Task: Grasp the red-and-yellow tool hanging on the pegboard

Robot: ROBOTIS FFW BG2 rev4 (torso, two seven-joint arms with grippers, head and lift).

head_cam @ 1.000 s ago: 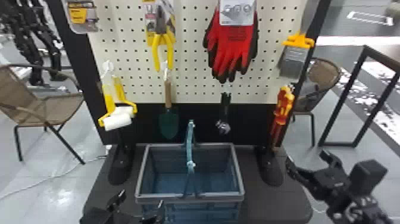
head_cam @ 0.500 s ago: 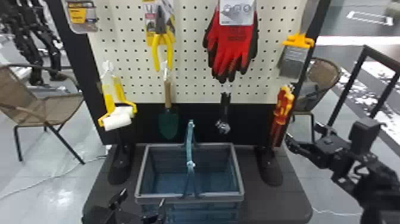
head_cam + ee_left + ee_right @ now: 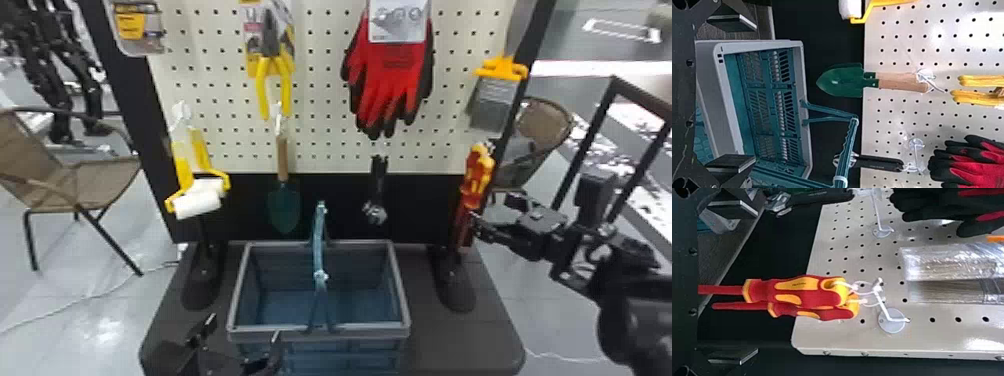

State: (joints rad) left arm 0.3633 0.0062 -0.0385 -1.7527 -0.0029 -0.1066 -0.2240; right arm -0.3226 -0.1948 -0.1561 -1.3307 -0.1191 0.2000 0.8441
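The grasp is not yet made. The red-and-yellow tool (image 3: 474,192) hangs by white ties from a hook at the lower right corner of the pegboard (image 3: 325,145), handles up, shafts pointing down in front of the black panel beneath. The right gripper (image 3: 484,231) is level with the shafts, just beside them, its jaws spread wide. In the right wrist view the red shafts line up with the gap between the fingers (image 3: 730,205), but I cannot tell whether they are already inside that gap or just ahead of it. As I judge it, 2 steps are left: bring the fingers around the tool and press them together on it.

The left gripper (image 3: 215,350) is parked low at the near edge of the table (image 3: 460,340), in front of the basket (image 3: 400,300), jaws also spread and holding nothing.

Counted: 2 grippers, 1 pegboard, 1 basket. On the board hang 1 red-and-yellow tool, which looks like 2 screwdrivers tied as 1 bundle, 1 paint roller (image 3: 195,202), 1 pair of yellow pliers (image 3: 272,75), 1 green trowel (image 3: 283,197), 1 black wrench (image 3: 376,192), 1 pair of red gloves (image 3: 387,80) and 1 wrapped brush (image 3: 492,97).
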